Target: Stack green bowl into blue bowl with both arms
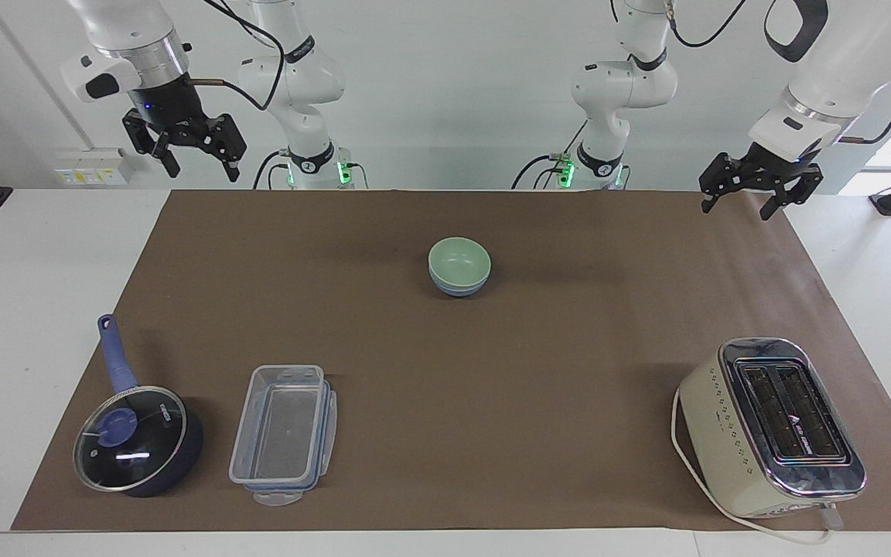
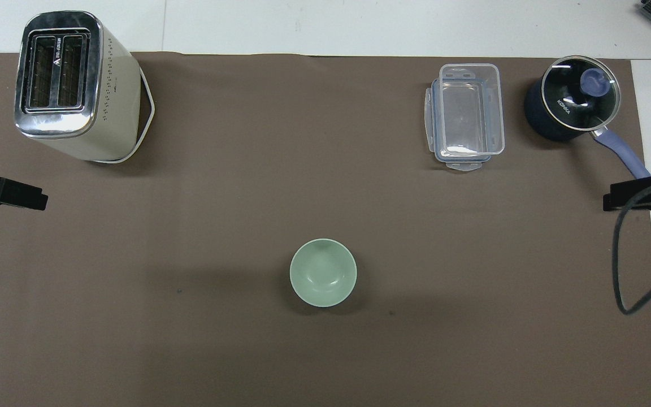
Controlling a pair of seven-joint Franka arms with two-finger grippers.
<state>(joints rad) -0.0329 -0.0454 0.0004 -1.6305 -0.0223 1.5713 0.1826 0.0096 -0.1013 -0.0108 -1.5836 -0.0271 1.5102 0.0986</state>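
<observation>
Green bowl [image 1: 459, 260] sits nested in blue bowl [image 1: 459, 289], mid-mat; toaster [image 1: 772, 427], clear container [image 1: 285, 433], saucepan [image 1: 138, 439] well apart, farther from robots; left gripper [image 1: 761, 196] & right gripper [image 1: 193, 158] raised over mat corners, fingers spread, holding nothing.

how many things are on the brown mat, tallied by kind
bowls: 2, a pale green bowl nested in a periwinkle-blue bowl
lidded pans: 1, a dark blue saucepan
storage boxes: 1, a clear plastic container
appliances: 1, a cream and chrome toaster
total: 5
</observation>
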